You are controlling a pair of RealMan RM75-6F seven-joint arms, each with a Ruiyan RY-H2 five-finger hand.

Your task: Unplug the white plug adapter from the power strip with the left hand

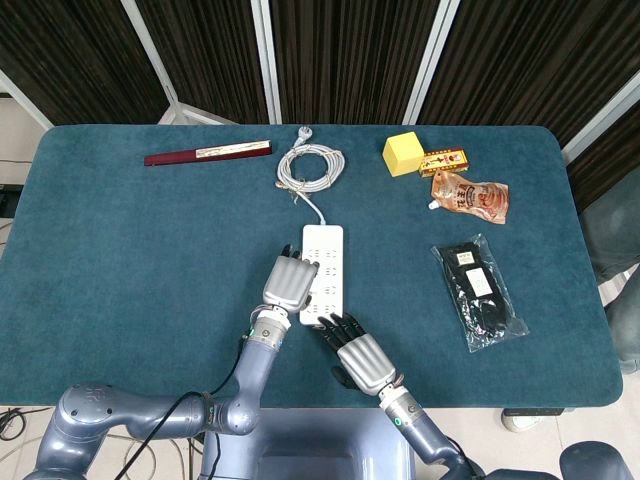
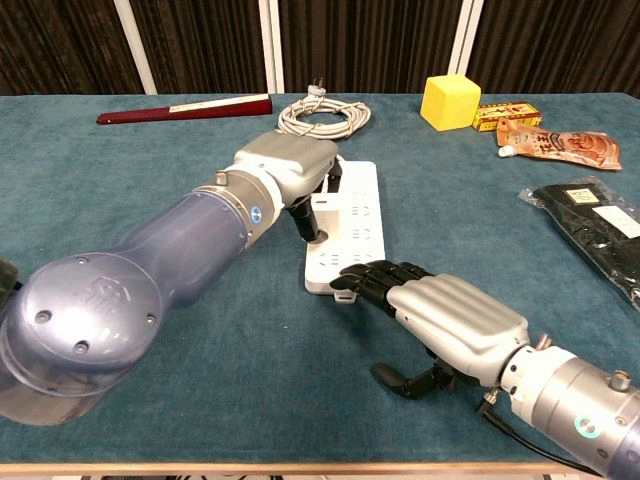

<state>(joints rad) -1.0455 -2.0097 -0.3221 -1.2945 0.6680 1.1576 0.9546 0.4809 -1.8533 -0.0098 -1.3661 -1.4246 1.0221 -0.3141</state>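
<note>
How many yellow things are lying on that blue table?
1 plainly yellow: a yellow cube near the table's far edge, right of the coiled white cable, touching the small orange-yellow printed box on its right.
</note>
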